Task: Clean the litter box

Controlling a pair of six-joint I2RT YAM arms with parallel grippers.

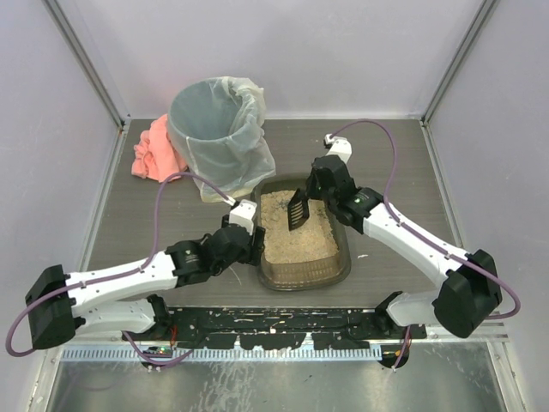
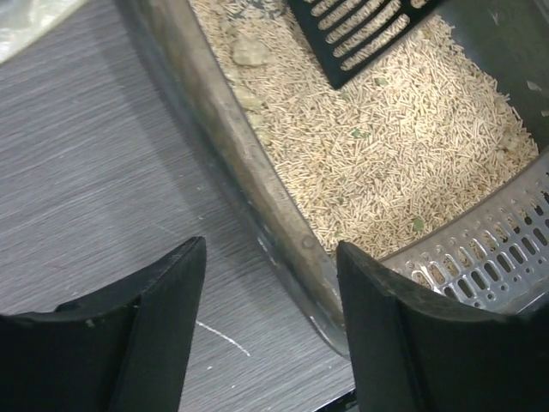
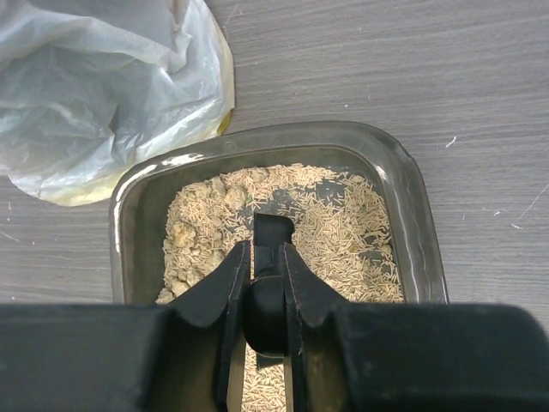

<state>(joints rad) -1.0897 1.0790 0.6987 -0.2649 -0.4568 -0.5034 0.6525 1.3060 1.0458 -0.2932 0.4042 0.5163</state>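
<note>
The litter box [image 1: 340,273] is a dark tray of beige litter at the table's middle. Pale clumps [image 3: 199,221] lie along its left side. My right gripper [image 1: 316,183] is shut on the handle of the black slotted scoop [image 1: 298,211], and the blade hangs over the far part of the litter. The right wrist view shows the fingers [image 3: 268,251] clamped on the scoop handle [image 3: 273,228] above the box [image 3: 420,225]. My left gripper [image 1: 250,242] is open, its fingers [image 2: 270,287] on either side of the box's left rim [image 2: 244,167]. The scoop blade [image 2: 360,34] is in view there.
A round grey bin [image 1: 214,120] with a clear liner [image 3: 94,86] stands behind and left of the box. A pink cloth [image 1: 154,150] lies left of the bin. A grey slotted piece [image 2: 489,253] sits at the box's near end. White walls enclose the table.
</note>
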